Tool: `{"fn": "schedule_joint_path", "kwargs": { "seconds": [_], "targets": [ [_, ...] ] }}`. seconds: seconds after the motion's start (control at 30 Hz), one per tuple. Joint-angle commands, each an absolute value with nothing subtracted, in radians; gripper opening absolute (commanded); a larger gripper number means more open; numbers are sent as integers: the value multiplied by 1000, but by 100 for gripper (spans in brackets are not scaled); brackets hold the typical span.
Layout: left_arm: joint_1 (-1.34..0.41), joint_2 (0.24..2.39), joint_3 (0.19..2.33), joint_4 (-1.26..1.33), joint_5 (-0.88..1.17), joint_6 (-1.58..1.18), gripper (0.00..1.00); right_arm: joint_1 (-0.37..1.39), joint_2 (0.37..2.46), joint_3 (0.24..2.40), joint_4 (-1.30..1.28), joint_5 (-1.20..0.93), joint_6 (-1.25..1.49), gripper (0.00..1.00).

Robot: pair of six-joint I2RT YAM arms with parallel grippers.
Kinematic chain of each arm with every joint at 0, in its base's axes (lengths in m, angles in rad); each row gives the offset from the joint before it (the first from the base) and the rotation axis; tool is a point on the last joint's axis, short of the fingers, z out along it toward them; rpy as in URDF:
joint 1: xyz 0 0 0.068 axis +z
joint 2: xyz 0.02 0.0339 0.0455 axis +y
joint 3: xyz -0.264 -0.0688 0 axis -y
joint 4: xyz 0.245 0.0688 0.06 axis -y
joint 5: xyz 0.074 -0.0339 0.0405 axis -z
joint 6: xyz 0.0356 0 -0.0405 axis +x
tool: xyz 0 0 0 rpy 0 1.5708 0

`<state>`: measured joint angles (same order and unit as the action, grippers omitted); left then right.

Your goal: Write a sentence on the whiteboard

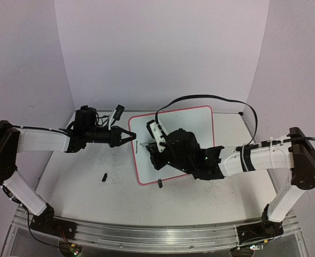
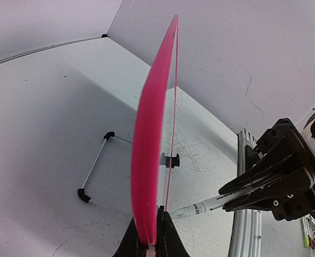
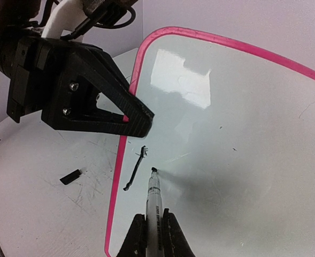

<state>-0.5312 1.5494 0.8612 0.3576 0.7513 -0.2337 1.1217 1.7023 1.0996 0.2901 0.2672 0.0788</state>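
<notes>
The whiteboard [image 1: 184, 140], white with a pink border, lies tilted in the middle of the table. My left gripper [image 1: 129, 136] is shut on its left edge. In the left wrist view the board [image 2: 149, 134] is seen edge-on between the closed jaws of that gripper [image 2: 148, 214]. My right gripper [image 1: 156, 150] is shut on a white marker [image 3: 156, 201], whose black tip sits on or just above the board [image 3: 237, 134] near its left edge. No readable sentence shows, only one short black stroke [image 3: 136, 168] beside the tip. The marker also shows in the left wrist view [image 2: 210, 203].
A black marker cap [image 1: 104, 176] lies on the table left of the board and also shows in the right wrist view [image 3: 70, 176]. A black clip foot [image 1: 160, 183] sits at the board's near edge. A thin wire stand [image 2: 95, 174] lies on the table beyond the board.
</notes>
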Motion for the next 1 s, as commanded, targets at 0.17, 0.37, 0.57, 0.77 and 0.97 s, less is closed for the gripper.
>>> {"fn": "schedule_joint_path", "kwargs": {
  "seconds": [0.17, 0.37, 0.57, 0.77, 0.97],
  "targets": [
    [-527, 1509, 859, 374, 704, -173, 0, 1132, 1733, 1119, 296, 253, 100, 0],
    [-528, 1508, 860, 373, 705, -173, 0, 1140, 1747, 1126, 296, 245, 107, 0],
    [-528, 1505, 858, 372, 703, -172, 0, 1140, 1745, 1131, 296, 268, 109, 0],
    [-529, 1503, 855, 371, 700, -170, 0, 1140, 1734, 1115, 290, 305, 113, 0],
    [-528, 1504, 855, 370, 700, -170, 0, 1140, 1718, 1086, 282, 319, 121, 0]
  ]
}}
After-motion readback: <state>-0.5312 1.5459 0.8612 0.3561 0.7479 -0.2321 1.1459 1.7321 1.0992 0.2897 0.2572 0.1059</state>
